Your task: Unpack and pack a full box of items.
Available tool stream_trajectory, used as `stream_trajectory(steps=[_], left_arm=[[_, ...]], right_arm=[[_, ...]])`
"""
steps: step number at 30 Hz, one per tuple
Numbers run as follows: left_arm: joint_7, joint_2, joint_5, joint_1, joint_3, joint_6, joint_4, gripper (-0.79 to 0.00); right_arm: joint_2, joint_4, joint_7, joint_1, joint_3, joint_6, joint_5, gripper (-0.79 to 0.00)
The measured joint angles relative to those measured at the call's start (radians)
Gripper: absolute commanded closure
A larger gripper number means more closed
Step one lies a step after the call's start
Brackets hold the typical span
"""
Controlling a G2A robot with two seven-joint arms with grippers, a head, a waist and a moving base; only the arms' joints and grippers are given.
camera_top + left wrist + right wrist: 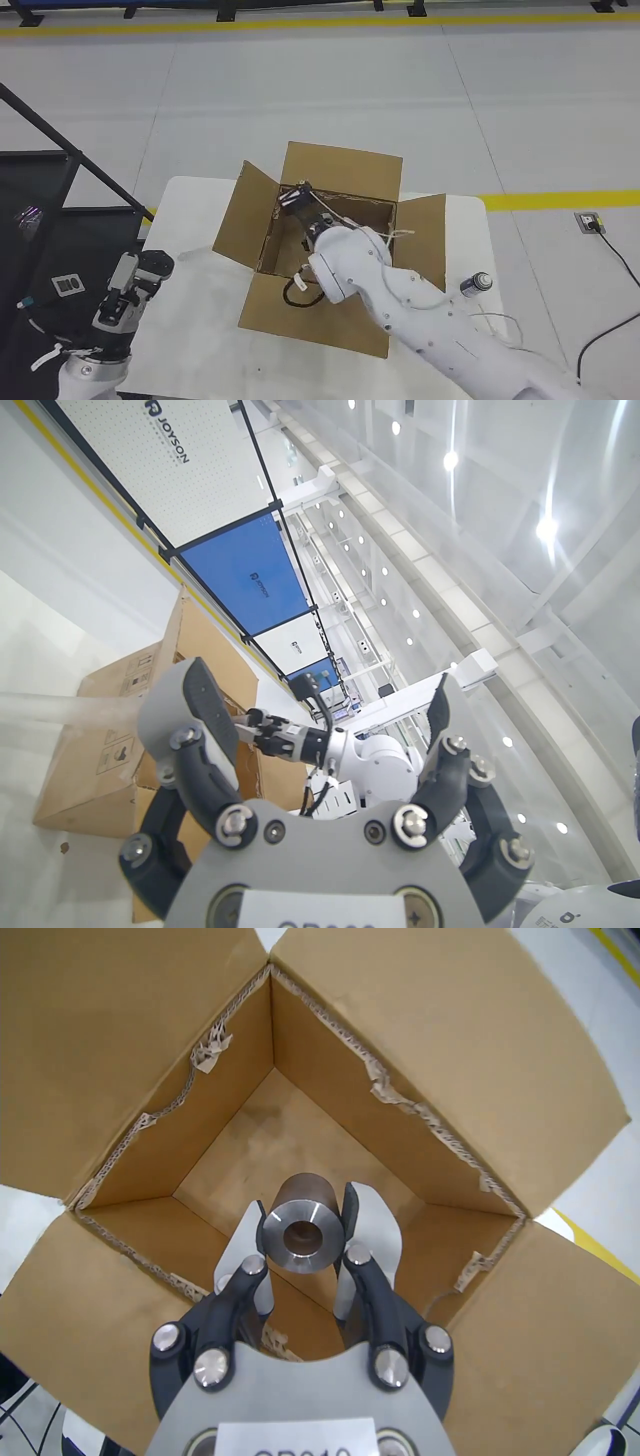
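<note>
The open cardboard box [342,163] stands in the middle of the white table [200,340], all flaps spread outward. My right arm [345,262] leans over it from the front right. My right gripper [304,1208] is shut on a hollow metal cylinder [303,1233], held upright above the box floor [260,1148], which looks bare beneath it. My left gripper [150,265] sits at the table's left edge, apart from the box. In the left wrist view this gripper [320,680] is open, holds nothing and points up past the box [100,750].
A small dark can [477,284] lies on the table right of the box. A black cable loop [298,292] hangs from my right arm's wrist, above the front flap. A black frame with dark cloth [40,230] stands left of the table.
</note>
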Motion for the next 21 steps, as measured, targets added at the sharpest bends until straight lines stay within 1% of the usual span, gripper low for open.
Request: stream_trajectory(steps=[4, 7, 13, 21], left_arm=[[0.016, 0.001, 0.003, 0.009, -0.01, 0.0, 0.001, -0.785], [0.025, 0.001, -0.004, 0.013, -0.019, -0.003, 0.005, -0.785], [0.029, 0.003, -0.013, 0.026, -0.037, -0.004, 0.001, -0.785], [0.034, 0.003, -0.017, 0.045, -0.04, -0.012, -0.011, -0.785]], right_arm=[[-0.07, 0.2, -0.045, 0.05, -0.061, 0.016, 0.082, 0.0], [-0.116, 0.319, -0.082, 0.072, -0.083, 0.024, 0.138, 0.0], [-0.196, 0.511, -0.17, 0.118, -0.088, 0.038, 0.236, 0.0], [-0.283, 0.711, -0.267, 0.155, -0.092, 0.069, 0.304, 0.0]])
